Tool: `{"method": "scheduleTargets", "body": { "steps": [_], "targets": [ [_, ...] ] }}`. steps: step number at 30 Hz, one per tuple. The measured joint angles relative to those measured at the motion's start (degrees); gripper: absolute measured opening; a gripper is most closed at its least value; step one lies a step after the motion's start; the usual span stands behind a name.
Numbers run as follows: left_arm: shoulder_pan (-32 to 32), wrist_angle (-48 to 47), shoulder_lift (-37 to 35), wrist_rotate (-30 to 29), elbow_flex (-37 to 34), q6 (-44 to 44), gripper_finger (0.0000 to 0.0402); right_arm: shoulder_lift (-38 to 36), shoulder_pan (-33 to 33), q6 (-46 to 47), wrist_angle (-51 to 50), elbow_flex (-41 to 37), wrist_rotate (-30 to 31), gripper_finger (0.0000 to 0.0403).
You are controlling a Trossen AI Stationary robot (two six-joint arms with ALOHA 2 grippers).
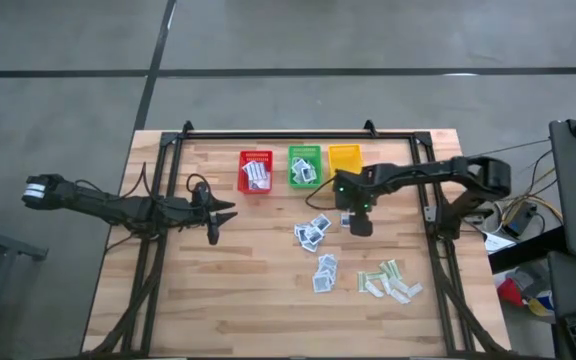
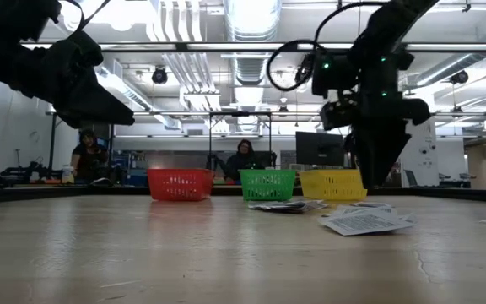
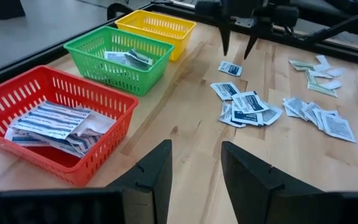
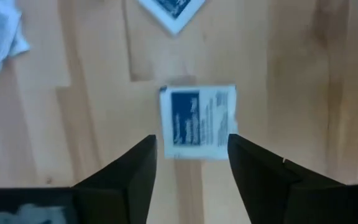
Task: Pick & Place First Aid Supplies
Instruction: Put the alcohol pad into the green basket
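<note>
Hovering right gripper (image 4: 191, 171), fingers spread wide and empty, straddles a small square white-blue foil packet (image 4: 198, 121) lying flat on the wood: featherlight, slippery, so pinch opposite edges. Left gripper (image 3: 194, 171) open, idle.

- Both arms are dark, nearly black, with jointed links.
- Left arm (image 1: 118, 208), at left of the overhead frame, ends in a white-banded segment.
- Right arm (image 1: 423, 178) carries small green lights, apparently LEDs, and looping black cables.
- Fingers (image 4: 120, 180) are dark, wedge-shaped.
</note>
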Motion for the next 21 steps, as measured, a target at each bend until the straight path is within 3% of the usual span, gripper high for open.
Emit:
{"method": "scheduleTargets", "body": {
  "steps": [9, 21],
  "targets": [
    [0.0, 0.0, 0.0, 0.0, 0.0, 1.6, 0.0133, 7.4, 0.0, -1.4, -3.2, 3.1, 4.2, 0.0201],
    [0.0, 0.0, 0.0, -0.2, 0.0, 2.0, 0.0133, 8.3, 0.1, -2.1, -1.2, 1.8, 6.7, 0.0173]
  ]
}}
